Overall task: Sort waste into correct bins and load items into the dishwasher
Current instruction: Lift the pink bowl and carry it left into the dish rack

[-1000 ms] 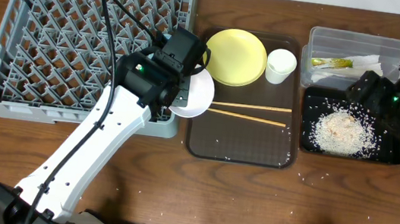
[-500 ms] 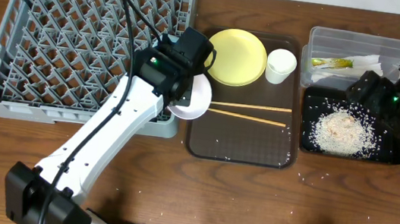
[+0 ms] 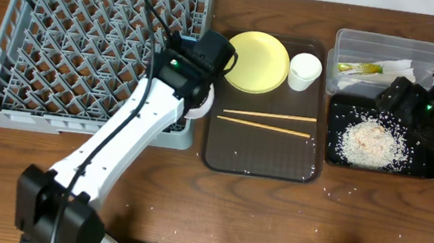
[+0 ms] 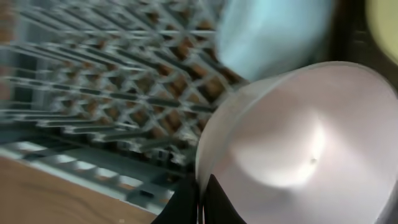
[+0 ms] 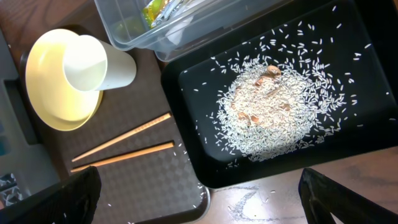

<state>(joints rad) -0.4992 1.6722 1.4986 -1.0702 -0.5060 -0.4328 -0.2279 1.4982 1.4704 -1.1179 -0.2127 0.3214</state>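
White bowl [image 4: 292,143] is clenched at its rim by the left gripper [image 4: 200,202], at the right edge of the grey dish rack [image 3: 85,47], just beside the brown tray [image 3: 262,156]. The rack lies to the bowl's left and the left arm is nearer. The bowl is round with no long axis, appears tilted, mouth direction unclear. Right gripper [image 5: 202,196] is spread wide and empty over the black tray [image 5: 205,162].

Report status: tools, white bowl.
Left tool shut on white bowl rim, at dish rack edge. Right tool open over black tray. Light blue bowl close by.
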